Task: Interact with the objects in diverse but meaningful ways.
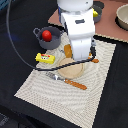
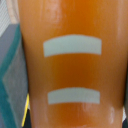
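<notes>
- Golden bread loaf, orange-brown with two pale slash marks, fills your wrist view almost wholly; in the exterior view only its edge shows beside the white arm, just above the round wooden plate.
- Gripper fingers are closed on the loaf.
- Grey two-handled pot sits beyond the plate, holding the red tomato.
- Yellow labelled package lies near the plate, toward the exterior view's left.
- Judged step: grasping or carrying the loaf. Next, confirm your hold, then move it steadily.
</notes>
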